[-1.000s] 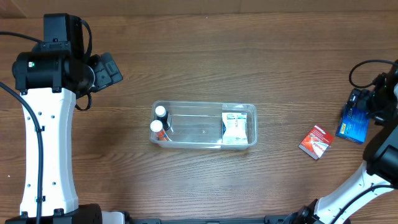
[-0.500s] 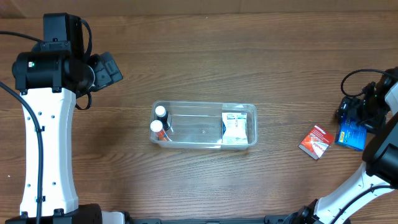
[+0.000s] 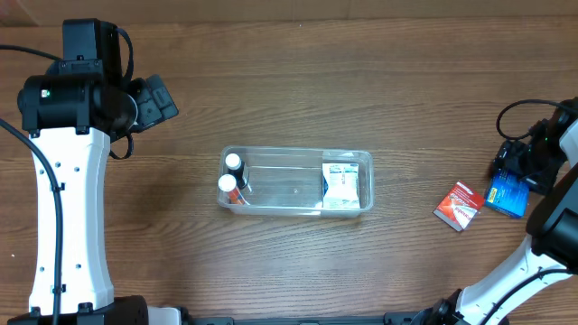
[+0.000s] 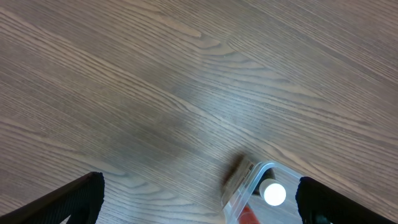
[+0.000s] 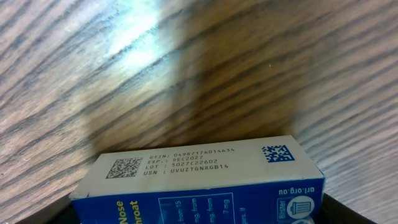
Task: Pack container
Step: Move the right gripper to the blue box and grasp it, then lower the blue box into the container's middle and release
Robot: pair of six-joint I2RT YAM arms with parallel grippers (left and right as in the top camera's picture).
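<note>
Container (image 3: pixel 298 151) holds bottles (image 3: pixel 227 182) and white box (image 3: pixel 340 186); right gripper (image 5: pixel 199 214) clasps blue box (image 3: pixel 506 195).

The counter (image 3: pixel 298 99) is matt grained wood; the container (image 3: pixel 271 204) clear glossy plastic; the blue box (image 5: pixel 199 180) smooth printed cardboard.

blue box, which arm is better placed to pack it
Right: the right end effector is at the blue cardboard box; the left end effector is far across the table, past the clear plastic container.
</note>
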